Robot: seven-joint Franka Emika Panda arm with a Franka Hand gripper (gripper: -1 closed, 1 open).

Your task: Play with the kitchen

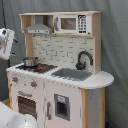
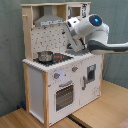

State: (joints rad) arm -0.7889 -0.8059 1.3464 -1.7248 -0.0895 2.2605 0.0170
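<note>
The kitchen (image 1: 55, 95) is a white and light-wood toy, seen in both exterior views. Its black hob (image 1: 39, 67) has red rings and carries a small metal pot (image 1: 30, 62). To the right lie the grey sink (image 1: 72, 74) and black tap (image 1: 83, 59). Below are knobs (image 1: 34, 84) and the oven door (image 1: 27, 106). In the second exterior view my gripper (image 2: 74, 46) hangs in front of the kitchen (image 2: 60, 85), just right of the pot (image 2: 45, 55), holding nothing I can see. Part of the arm (image 1: 5, 42) shows at the first exterior view's left edge.
A toy microwave (image 1: 72, 23) and a hood (image 1: 39, 29) sit on the top shelf above the dotted backboard (image 1: 57, 50). The kitchen stands on a wooden floor (image 2: 100, 112) before a grey curtain (image 2: 10, 55). A white rounded shape (image 1: 12, 120) fills the first exterior view's lower left corner.
</note>
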